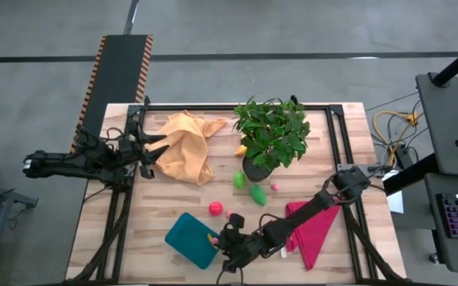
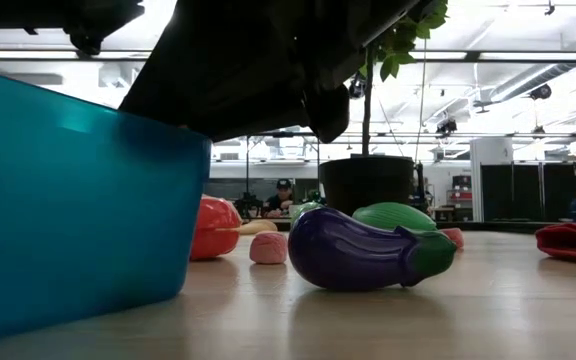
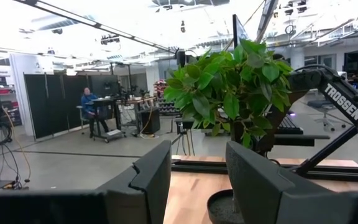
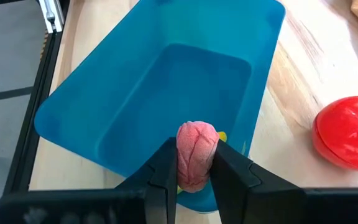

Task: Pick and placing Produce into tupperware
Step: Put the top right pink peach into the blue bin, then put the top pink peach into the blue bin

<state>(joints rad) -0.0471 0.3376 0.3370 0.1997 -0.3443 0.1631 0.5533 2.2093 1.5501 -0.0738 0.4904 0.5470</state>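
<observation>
The teal tupperware point(image 1: 188, 235) point(image 4: 185, 81) stands near the table's front edge. My right gripper point(image 4: 194, 163) hangs over its right-hand rim, shut on a small pink produce piece point(image 4: 196, 144). Loose on the wood beside the tub lie a red piece point(image 4: 347, 140) point(image 1: 215, 208), a purple eggplant point(image 2: 353, 250), two green pieces point(image 1: 239, 179) point(image 1: 258, 194) and a pink one point(image 2: 268, 247). My left gripper point(image 3: 197, 180) waits at the table's left edge, raised and open, with nothing between its fingers. My right gripper pinches the pink piece by its two sides point(image 4: 183, 163) between its two fingers point(image 4: 165, 171). The fingers slant downward from the table's right side toward the tub. The piece is lifted clear, its rounded end sticking out past the fingertips above the tub's rim.
A potted plant point(image 1: 270, 135) stands at the table's far middle, with an orange-yellow cloth point(image 1: 185, 147) to its left. A magenta cloth point(image 1: 316, 226) lies under my right arm at the front right. Bare wood shows left of the tub.
</observation>
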